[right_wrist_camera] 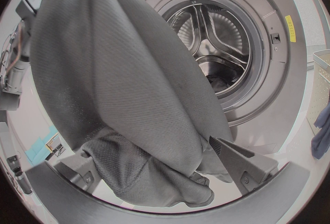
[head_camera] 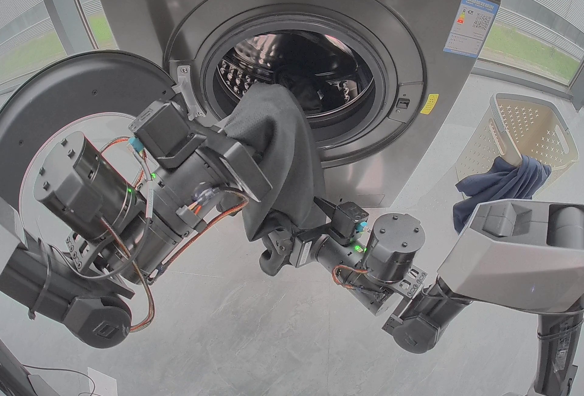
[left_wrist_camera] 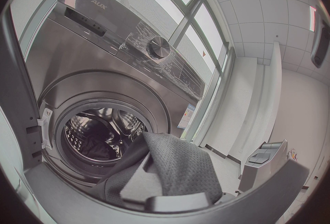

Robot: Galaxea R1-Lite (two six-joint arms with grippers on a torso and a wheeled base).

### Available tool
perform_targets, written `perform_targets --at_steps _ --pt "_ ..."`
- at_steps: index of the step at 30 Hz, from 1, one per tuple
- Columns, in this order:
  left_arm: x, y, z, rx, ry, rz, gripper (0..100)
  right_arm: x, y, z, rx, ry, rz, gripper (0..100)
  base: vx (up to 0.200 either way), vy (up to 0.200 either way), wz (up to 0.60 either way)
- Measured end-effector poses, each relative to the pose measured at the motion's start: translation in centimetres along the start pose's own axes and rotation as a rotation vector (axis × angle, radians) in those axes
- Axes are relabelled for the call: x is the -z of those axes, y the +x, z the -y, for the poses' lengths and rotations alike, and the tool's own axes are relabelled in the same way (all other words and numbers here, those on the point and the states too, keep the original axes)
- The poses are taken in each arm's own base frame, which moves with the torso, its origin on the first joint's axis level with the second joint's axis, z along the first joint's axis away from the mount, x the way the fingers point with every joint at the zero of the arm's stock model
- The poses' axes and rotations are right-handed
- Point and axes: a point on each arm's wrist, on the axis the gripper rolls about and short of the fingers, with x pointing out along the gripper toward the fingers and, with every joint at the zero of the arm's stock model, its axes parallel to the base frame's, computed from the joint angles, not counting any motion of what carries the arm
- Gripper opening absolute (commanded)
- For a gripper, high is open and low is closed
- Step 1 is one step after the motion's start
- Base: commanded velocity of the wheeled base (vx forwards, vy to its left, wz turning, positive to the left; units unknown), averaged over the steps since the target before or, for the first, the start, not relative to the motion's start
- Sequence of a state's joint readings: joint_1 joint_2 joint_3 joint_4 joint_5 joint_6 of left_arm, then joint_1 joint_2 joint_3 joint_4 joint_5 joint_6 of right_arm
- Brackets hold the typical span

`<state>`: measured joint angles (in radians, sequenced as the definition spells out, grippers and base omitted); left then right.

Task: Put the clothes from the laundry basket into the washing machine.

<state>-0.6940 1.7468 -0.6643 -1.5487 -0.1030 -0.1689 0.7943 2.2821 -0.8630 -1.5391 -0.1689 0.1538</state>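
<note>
A dark grey garment (head_camera: 281,148) hangs in front of the washing machine's (head_camera: 395,32) open drum (head_camera: 304,75), draped over the left gripper (left_wrist_camera: 154,193). The cloth wraps that gripper, which is clamped shut on it. The right gripper (right_wrist_camera: 161,169) sits lower and nearer, its jaws apart around the garment's dangling tail. Soft, light and limp, the fabric will likely sag and catch on the door rim, so the bunched loose tail looks the best hold. At far right, a blue garment (head_camera: 502,184) spills over the laundry basket (head_camera: 535,111).
</note>
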Motion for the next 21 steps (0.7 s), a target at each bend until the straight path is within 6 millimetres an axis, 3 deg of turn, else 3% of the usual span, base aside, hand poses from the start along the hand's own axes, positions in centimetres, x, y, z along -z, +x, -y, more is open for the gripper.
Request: perform_targets --at_steps 11,21 --pt "0.2 -0.2 0.4 0.011 -0.008 -0.011 0 -0.2 2.1 3.8 0.103 -0.014 0.05 100 0.0 0.0 0.0" --pt "0.3 -0.3 0.6 0.016 -0.011 -0.018 0 -0.5 2.4 4.6 0.124 -0.015 0.064 100 0.0 0.0 0.0"
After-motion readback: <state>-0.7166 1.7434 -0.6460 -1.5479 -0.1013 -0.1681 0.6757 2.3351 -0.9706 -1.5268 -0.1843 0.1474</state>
